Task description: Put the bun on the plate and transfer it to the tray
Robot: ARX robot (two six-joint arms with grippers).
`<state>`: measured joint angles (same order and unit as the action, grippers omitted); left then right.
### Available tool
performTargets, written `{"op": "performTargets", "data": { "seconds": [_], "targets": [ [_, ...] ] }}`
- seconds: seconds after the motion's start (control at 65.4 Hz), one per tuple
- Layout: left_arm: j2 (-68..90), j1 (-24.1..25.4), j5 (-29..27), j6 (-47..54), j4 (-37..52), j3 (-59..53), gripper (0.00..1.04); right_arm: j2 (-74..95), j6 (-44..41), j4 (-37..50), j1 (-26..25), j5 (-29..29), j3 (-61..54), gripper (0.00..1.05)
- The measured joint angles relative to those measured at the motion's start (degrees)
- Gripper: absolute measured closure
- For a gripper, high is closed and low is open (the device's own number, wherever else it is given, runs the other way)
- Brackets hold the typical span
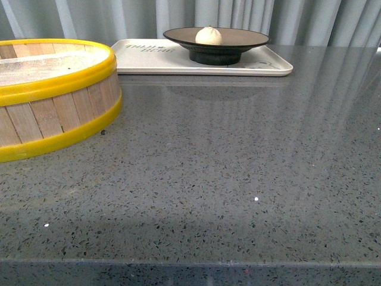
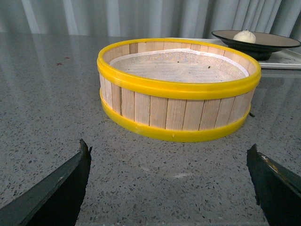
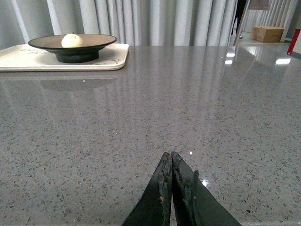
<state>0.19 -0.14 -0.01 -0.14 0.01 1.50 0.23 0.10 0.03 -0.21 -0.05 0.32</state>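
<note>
The cream-white bun (image 1: 208, 36) rests in the brown, black-rimmed plate (image 1: 244, 38), and the plate stands on the off-white tray (image 1: 149, 59) at the far side of the grey table. The same bun (image 3: 72, 40), plate (image 3: 96, 40) and tray (image 3: 28, 59) show in the right wrist view, far from my right gripper (image 3: 171, 154), which is shut on nothing. My left gripper (image 2: 169, 148) is open above bare table, short of the steamer basket; bun (image 2: 244, 36) and plate (image 2: 277, 41) lie beyond it. Neither arm shows in the front view.
A yellow-rimmed wooden steamer basket (image 1: 53, 101) with a white liner stands at the left, also large in the left wrist view (image 2: 178, 89). Grey speckled tabletop (image 1: 238, 167) stretches between basket, tray and front edge. Curtains hang behind.
</note>
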Motion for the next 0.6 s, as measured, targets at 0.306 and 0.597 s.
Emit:
{"op": "performTargets", "data": {
  "seconds": [0.306, 0.597],
  "targets": [
    [0.0, 0.0, 0.0, 0.0, 0.0, 0.0, 0.07, 0.0, 0.0, 0.0, 0.0, 0.0, 0.0, 0.43],
    [0.0, 0.0, 0.0, 0.0, 0.0, 0.0, 0.07, 0.0, 0.0, 0.0, 0.0, 0.0, 0.0, 0.09]
  ]
}}
